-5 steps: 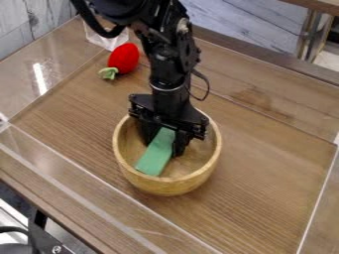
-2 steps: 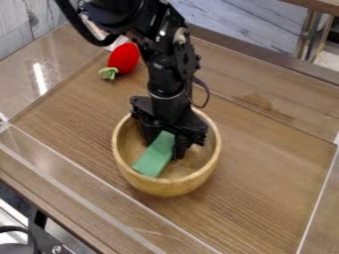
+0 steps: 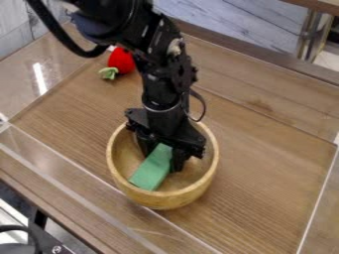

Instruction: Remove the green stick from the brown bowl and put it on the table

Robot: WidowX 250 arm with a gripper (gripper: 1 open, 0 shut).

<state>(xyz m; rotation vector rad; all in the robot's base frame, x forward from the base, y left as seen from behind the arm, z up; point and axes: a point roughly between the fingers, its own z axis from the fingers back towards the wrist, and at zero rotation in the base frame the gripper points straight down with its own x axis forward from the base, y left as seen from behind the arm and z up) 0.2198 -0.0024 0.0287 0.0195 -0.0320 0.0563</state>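
While gripper (image 3: 165, 145) seemingly clamps green stick (image 3: 151, 171), brown bowl (image 3: 185, 188)

A robotics lab test cell: a wood-grain surface (image 3: 265, 149) fenced by clear plastic walls (image 3: 54, 169), with a black robot arm (image 3: 159, 69) mounted over it.

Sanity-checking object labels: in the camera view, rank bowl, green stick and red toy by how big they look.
1. Bowl, clearly largest.
2. Green stick, its top hidden by the gripper.
3. Red toy, partly hidden behind the arm and farther away, so its place against the stick is unsure.
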